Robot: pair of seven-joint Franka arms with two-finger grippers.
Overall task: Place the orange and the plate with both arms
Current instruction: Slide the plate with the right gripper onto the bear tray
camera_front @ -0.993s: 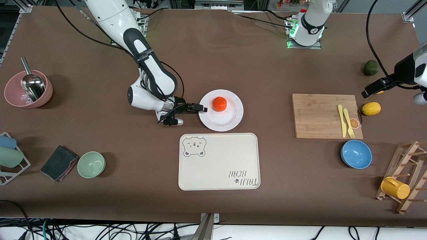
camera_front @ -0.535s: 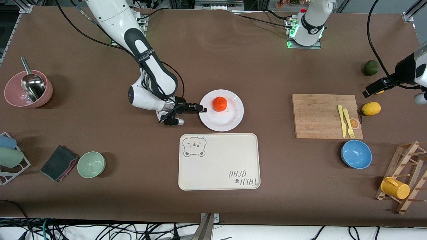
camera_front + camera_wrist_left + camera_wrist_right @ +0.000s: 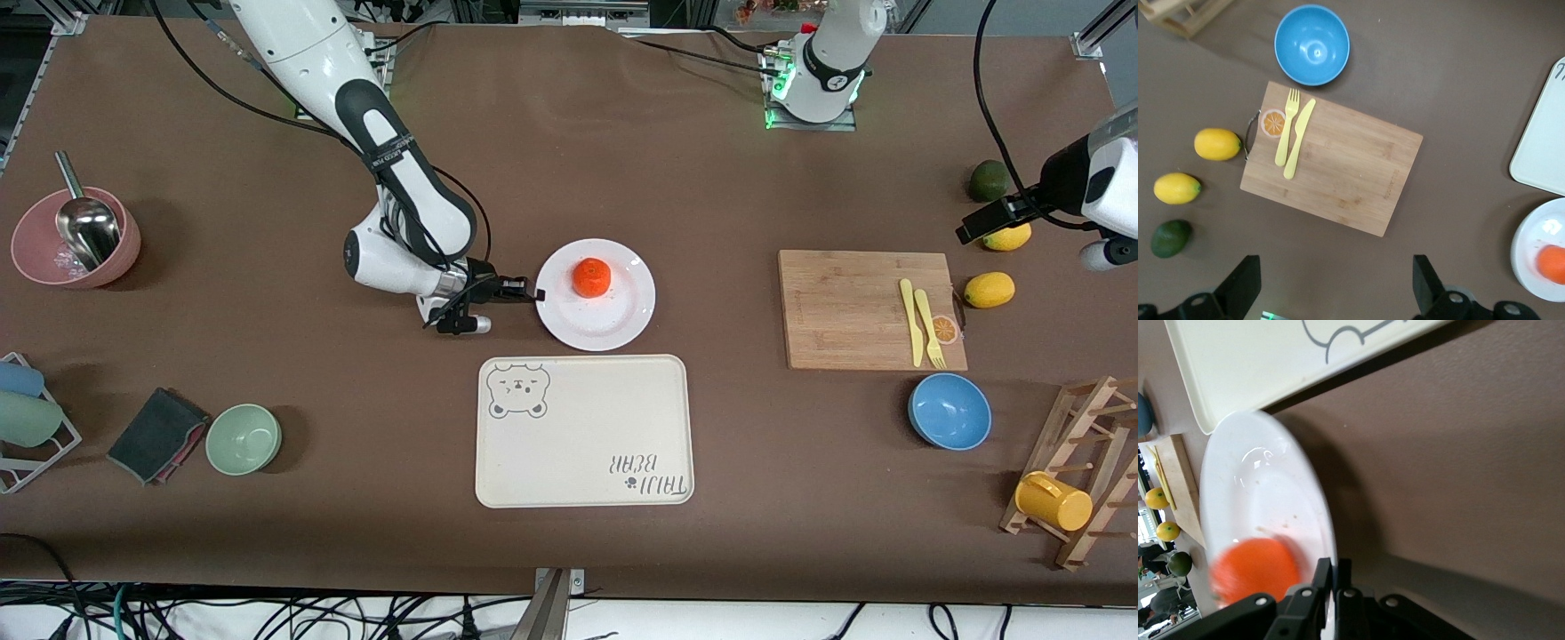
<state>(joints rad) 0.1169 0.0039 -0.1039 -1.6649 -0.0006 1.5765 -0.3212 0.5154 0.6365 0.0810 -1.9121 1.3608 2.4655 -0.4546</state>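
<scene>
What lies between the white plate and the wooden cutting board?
Nothing: in the front view only bare brown table lies between the plate and the cutting board. The left wrist view shows the same.

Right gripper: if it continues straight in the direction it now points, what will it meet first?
The right gripper is already shut on the rim of the plate and points across it. Going straight on, it would probably meet the orange on the plate first, though their heights are hard to compare.

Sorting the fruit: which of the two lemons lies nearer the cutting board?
The lemon beside the cutting board's handle end; the other lemon lies farther away, near the avocado.
</scene>
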